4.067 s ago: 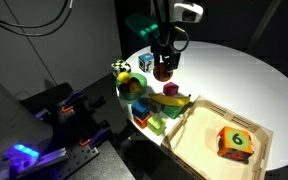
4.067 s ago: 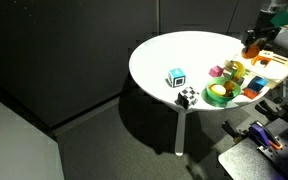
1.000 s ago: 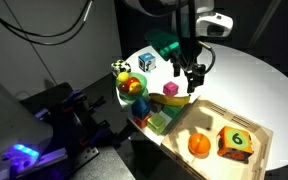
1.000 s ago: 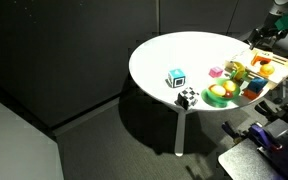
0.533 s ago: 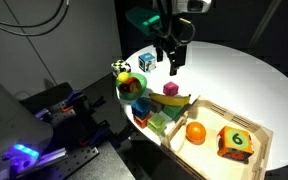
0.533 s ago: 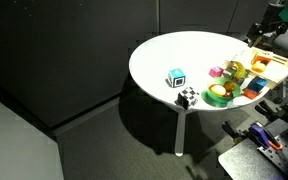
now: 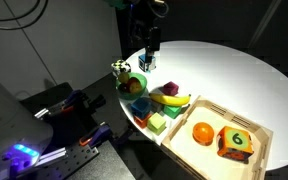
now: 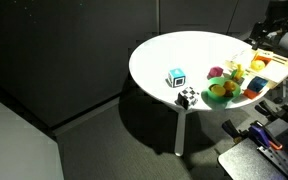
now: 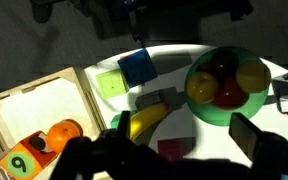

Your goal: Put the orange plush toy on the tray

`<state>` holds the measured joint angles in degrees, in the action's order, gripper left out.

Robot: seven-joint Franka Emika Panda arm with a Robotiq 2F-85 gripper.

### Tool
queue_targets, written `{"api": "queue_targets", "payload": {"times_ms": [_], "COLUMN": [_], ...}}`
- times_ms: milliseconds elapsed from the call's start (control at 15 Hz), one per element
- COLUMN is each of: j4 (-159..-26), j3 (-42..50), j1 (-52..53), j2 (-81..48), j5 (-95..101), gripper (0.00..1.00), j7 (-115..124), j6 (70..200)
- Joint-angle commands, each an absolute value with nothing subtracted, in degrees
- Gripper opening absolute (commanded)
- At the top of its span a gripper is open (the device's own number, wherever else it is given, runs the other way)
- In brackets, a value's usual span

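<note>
The orange plush toy (image 7: 202,132) is a small round ball lying inside the light wooden tray (image 7: 187,124), next to an orange-red cube marked "6" (image 7: 234,141). In the wrist view the toy (image 9: 64,132) rests in the tray (image 9: 39,105) beside the cube (image 9: 22,160). My gripper (image 7: 150,58) is open and empty. It hangs high above the table, over the green bowl side and well apart from the tray. In the wrist view its jaws (image 9: 184,140) are spread over a banana and blocks.
A green bowl (image 7: 132,85) with red and yellow fruit stands near the table edge. A banana (image 7: 172,99) and several coloured blocks (image 7: 154,120) lie between bowl and tray. Patterned cubes (image 8: 176,78) sit on the white round table (image 8: 174,50).
My gripper let go of the orange toy, which now rests in the tray. The gripper has risen and moved away from the tray toward the bowl side.
</note>
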<state>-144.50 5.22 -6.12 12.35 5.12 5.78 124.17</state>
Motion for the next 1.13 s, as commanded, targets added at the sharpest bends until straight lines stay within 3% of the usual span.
{"api": "queue_targets", "payload": {"times_ms": [0, 733, 1067], "j4": [-147.7, -155.3, -153.5], "j3": [3.5, 1.3, 0.8], "j1": [-4.7, 1.8, 1.2], "j2": [18.6, 31.3, 28.2], "j5": [5.3, 3.6, 4.6], "gripper": [1.00, 1.00, 1.00], "j7": [4.1, -5.5, -3.7], "j6": [122.0, 123.7, 122.8]}}
